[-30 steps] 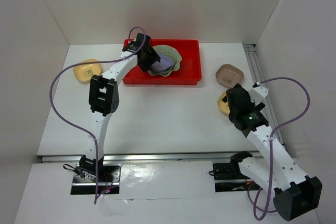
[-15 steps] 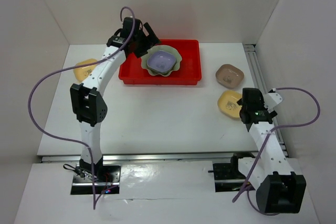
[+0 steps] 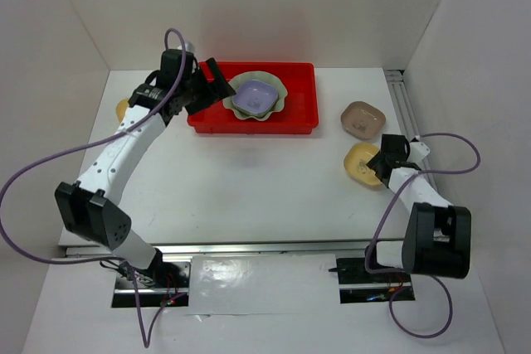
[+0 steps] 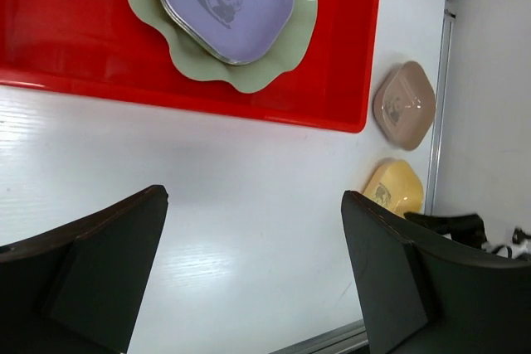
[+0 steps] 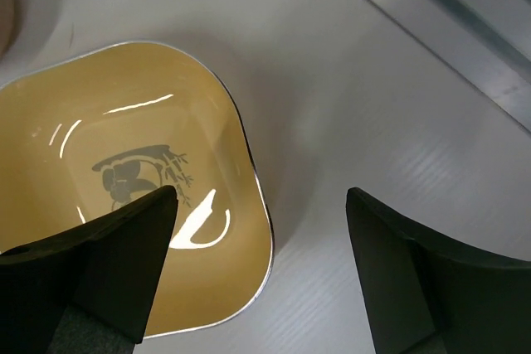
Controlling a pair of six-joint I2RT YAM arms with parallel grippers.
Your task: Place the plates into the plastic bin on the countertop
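Observation:
The red plastic bin (image 3: 299,115) stands at the back of the white countertop (image 3: 249,180). In it lies the pale green scalloped dish (image 3: 278,99) with the lavender dish (image 3: 253,97) on top; other small dishes may lie under it. My left gripper (image 3: 217,80) is open and empty over the bin's left end. My right gripper (image 3: 383,162) is open and low at the right yellow dish (image 3: 361,165); in the right wrist view its fingers (image 5: 124,246) straddle that dish's rim (image 5: 261,205). The brown dish (image 3: 362,119) lies beyond. A second yellow dish (image 3: 124,109) peeks out behind the left arm.
A metal rail (image 3: 406,113) runs along the right edge of the countertop, close to the right gripper. White walls enclose the back and both sides. In the left wrist view the bin (image 4: 66,31), brown dish (image 4: 404,105) and yellow dish (image 4: 392,188) show.
My left arm has pulled away from the stacked dishes to the bin's left end, open and empty. My right arm has swung right and down onto the yellow dish.

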